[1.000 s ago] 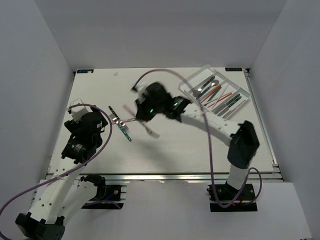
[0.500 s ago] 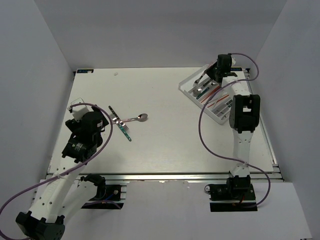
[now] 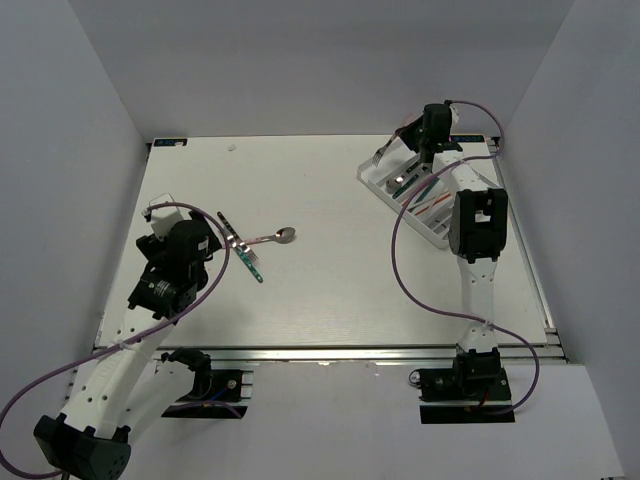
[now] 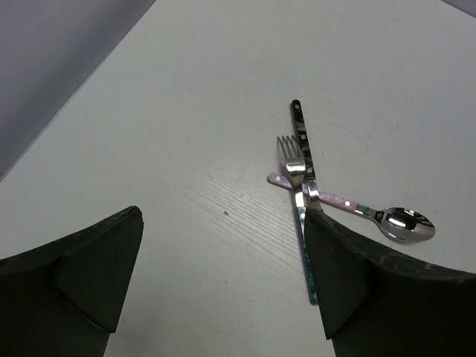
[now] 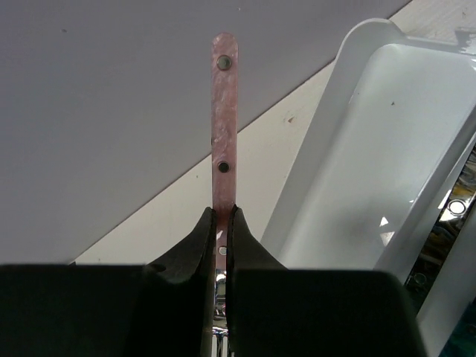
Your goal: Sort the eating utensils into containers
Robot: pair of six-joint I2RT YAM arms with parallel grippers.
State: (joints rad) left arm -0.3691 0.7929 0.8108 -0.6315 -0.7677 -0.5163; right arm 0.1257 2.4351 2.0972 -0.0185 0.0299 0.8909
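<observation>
My right gripper [image 5: 222, 212] is shut on a pink-handled fork [image 5: 224, 111], whose handle sticks out past the fingertips. In the top view the right gripper [image 3: 420, 138] holds the fork [image 3: 388, 150] above the far left end of the clear divided tray [image 3: 372, 180], which holds several utensils. The tray's white wall [image 5: 372, 149] shows beside the fork. My left gripper [image 4: 223, 290] is open and empty, above the table just short of three crossed utensils: a dark knife [image 4: 301, 137], a teal-handled fork [image 4: 294, 160] and a pink-handled spoon [image 4: 405, 224].
The three crossed utensils lie left of the table's middle in the top view: knife [image 3: 228, 228], fork [image 3: 252, 264], spoon [image 3: 272, 238]. White walls enclose the table on the left, back and right. The tray stands at the back right corner.
My right arm swung from the table's middle to the tray at the back right, carrying the pink-handled fork. The spoon stays on the table. My left arm shifted only slightly.
</observation>
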